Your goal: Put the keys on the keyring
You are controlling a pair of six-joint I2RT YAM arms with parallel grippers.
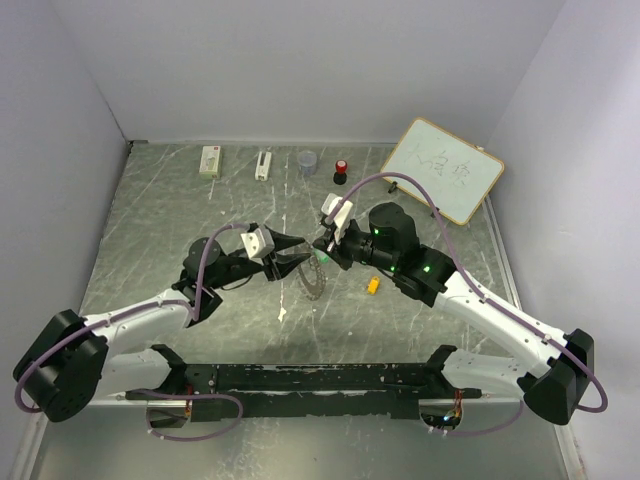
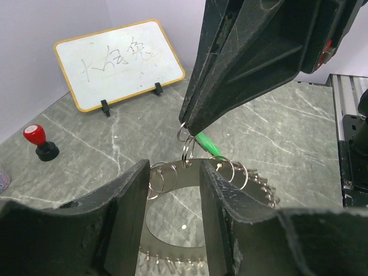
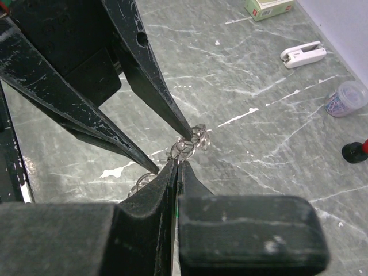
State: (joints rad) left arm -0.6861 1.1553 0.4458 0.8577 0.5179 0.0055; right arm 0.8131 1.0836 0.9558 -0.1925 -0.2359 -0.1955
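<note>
The keyring (image 1: 312,278), a flat metal ring rimmed with small split rings, hangs tilted in the air above mid-table, between both grippers. My right gripper (image 1: 323,250) is shut on the green key (image 2: 208,144), which pokes from its tips. A small split ring (image 2: 187,152) links those tips to a hole in the keyring's band (image 2: 187,175). My left gripper (image 2: 175,167) has its jaws half apart, straddling the band's upper arc; I cannot tell whether they touch it. The yellow-orange key (image 1: 373,285) lies loose on the table to the right.
A whiteboard (image 1: 443,170) leans at the back right. Along the back stand a red-topped black knob (image 1: 341,172), a small grey cup (image 1: 307,162), a white clip-like tool (image 1: 263,165) and a small box (image 1: 210,161). White walls close in three sides.
</note>
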